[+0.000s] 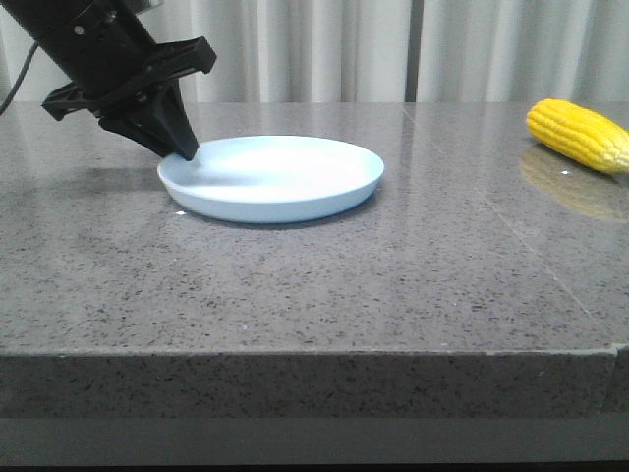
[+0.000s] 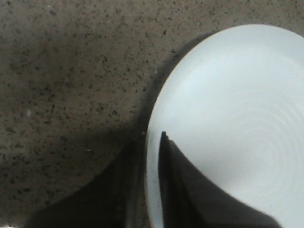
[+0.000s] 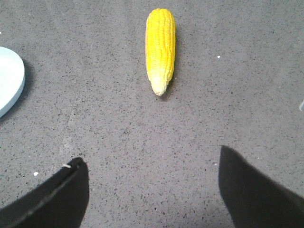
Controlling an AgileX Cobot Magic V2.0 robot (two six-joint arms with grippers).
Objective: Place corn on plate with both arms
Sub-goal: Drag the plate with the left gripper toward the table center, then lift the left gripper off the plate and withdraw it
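Grey speckled table (image 1: 314, 285) before pale curtains: left gripper (image 1: 184, 149) opening at the plate (image 1: 285, 182) rim; right gripper (image 3: 152, 190), jaws apart, faces the corn (image 3: 160, 50), well apart, not yet grasped.

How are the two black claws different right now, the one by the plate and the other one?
The left gripper is opening at the plate rim, one finger each side. The right gripper is open and holds nothing, with the corn lying ahead of it. Both have black fingers above the grey table.
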